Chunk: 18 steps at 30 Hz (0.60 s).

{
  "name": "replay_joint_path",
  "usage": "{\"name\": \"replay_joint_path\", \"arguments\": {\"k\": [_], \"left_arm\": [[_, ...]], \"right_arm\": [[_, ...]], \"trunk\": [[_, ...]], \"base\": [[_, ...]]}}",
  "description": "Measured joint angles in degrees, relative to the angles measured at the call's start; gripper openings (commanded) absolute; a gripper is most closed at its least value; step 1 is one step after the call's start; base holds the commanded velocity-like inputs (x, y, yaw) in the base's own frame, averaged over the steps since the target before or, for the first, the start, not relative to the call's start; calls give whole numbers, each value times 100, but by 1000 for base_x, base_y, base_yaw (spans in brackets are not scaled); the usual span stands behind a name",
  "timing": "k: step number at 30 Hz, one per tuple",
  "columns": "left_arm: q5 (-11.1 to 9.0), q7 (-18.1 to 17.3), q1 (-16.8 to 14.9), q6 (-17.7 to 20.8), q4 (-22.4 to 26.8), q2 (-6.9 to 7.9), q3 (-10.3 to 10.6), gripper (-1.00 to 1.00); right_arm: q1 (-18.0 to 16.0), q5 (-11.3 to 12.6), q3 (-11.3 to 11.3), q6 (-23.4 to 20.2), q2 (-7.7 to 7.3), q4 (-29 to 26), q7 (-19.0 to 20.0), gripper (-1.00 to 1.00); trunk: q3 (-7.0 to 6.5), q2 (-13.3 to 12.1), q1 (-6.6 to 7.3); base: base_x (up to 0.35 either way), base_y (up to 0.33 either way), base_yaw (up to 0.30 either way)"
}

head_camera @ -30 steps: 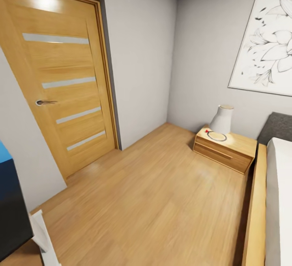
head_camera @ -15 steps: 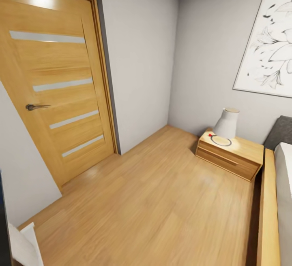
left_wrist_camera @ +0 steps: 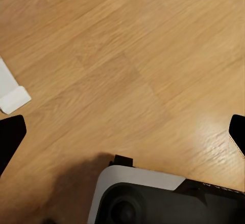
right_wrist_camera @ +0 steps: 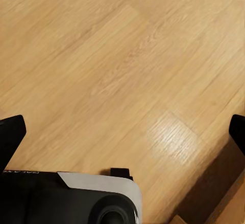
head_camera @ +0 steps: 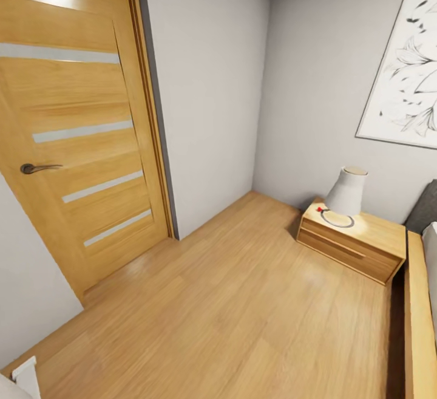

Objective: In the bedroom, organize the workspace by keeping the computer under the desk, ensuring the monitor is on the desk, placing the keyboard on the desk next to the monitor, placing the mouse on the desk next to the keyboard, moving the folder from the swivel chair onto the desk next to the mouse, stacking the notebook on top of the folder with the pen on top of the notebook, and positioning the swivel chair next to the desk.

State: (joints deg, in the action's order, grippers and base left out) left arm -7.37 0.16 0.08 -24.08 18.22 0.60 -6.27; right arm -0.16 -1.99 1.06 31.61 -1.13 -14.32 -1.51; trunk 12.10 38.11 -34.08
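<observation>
None of the desk items appear in the head view, which faces a room corner across bare wood floor (head_camera: 243,314). In the left wrist view my left gripper (left_wrist_camera: 122,132) hangs over the floor, open, its dark fingertips (left_wrist_camera: 10,134) far apart with nothing between them. My right gripper (right_wrist_camera: 122,132) is open too, its fingertips (right_wrist_camera: 10,134) wide apart above floorboards. A white corner of some object (head_camera: 24,378) pokes in at the lower left edge of the head view; a similar white piece (left_wrist_camera: 11,93) lies on the floor in the left wrist view.
A shut wooden door (head_camera: 79,138) with a dark handle (head_camera: 37,168) stands at the left. A low wooden nightstand (head_camera: 355,247) holds a white lamp (head_camera: 347,191) and a dark ring (head_camera: 337,220). A wooden bed frame (head_camera: 419,320) runs along the right edge.
The camera has moved on towards the corner. A dark, blue-topped monitor at the lower left has slid out of the picture, and the white object there is nearly gone.
</observation>
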Motion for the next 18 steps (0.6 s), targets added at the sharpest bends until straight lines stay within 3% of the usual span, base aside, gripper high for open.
{"name": "replay_joint_path", "arguments": {"k": [9,18], "left_arm": [[0,0,0,0,0,0,0,100],[-1,0,1,0,0,0,1,100]], "right_arm": [[0,0,5,0,7,0,0,100],[0,0,6,0,9,0,0,100]], "trunk": [[0,0,0],[0,0,0]], "base": [[321,0,63],[321,-24,213]]}}
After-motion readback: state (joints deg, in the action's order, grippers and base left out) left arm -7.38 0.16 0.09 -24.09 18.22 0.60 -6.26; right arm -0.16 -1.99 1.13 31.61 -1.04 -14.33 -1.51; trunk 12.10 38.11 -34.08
